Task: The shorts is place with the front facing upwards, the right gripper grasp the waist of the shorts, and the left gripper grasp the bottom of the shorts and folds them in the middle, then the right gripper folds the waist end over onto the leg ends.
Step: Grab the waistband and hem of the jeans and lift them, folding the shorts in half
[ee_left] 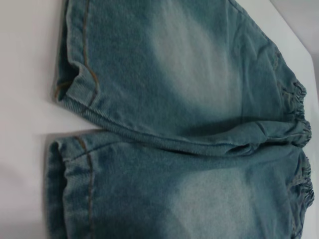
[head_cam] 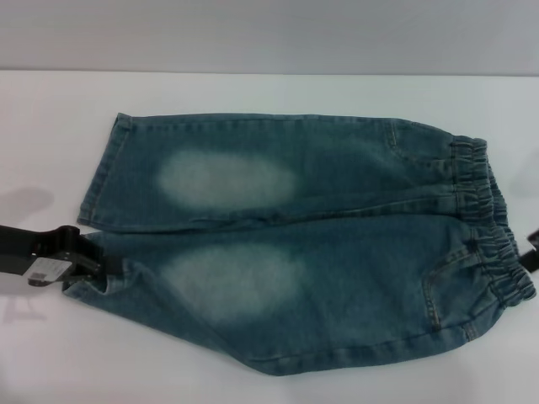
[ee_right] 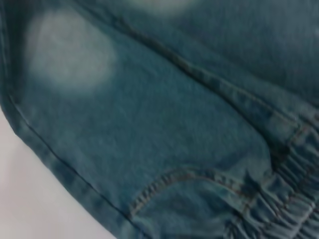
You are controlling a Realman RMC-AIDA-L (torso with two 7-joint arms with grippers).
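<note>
Two pincers flank the shorts (head_cam: 295, 244) on worktop (head_cam: 50, 353): left pincer (head_cam: 84, 263) at the bottom of the shorts (head_cam: 94, 282), right pincer (head_cam: 531, 259) beside the waist of the shorts (head_cam: 484, 223); grip state of both pincers: left holding the hem, right cannot tell.

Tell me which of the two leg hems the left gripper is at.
The hem of the nearer leg, the one lower in the head view. The left gripper sits right at that hem's edge, while the farther leg's hem lies flat with nothing at it.
</note>
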